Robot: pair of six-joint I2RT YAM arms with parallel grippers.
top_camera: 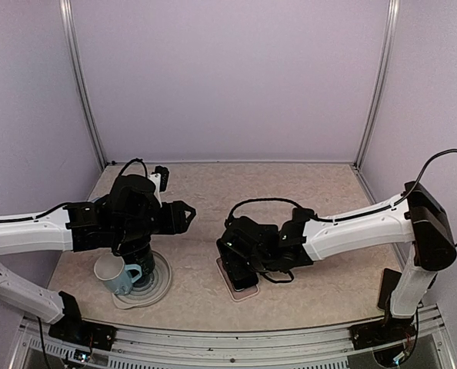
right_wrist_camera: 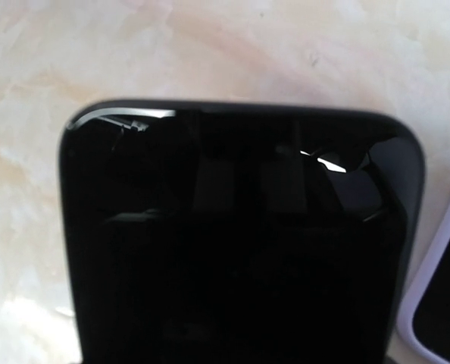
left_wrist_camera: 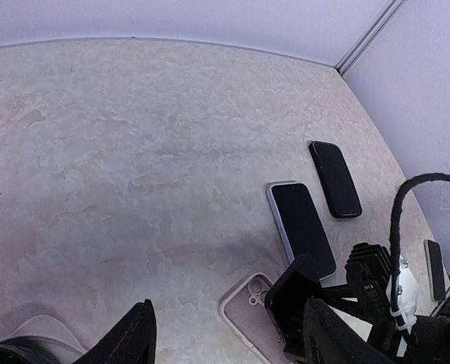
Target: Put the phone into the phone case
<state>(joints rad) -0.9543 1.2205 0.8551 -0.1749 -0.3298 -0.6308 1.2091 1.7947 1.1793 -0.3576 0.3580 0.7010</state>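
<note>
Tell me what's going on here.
The right gripper is down at the pink phone case, with a black phone filling its wrist camera. Its jaws hold the phone. The case's visible end is empty. The left gripper hovers open near a mug, holding nothing.

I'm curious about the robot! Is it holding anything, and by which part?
The left gripper holds nothing; its jaws are open. The right gripper is holding a phone.
</note>
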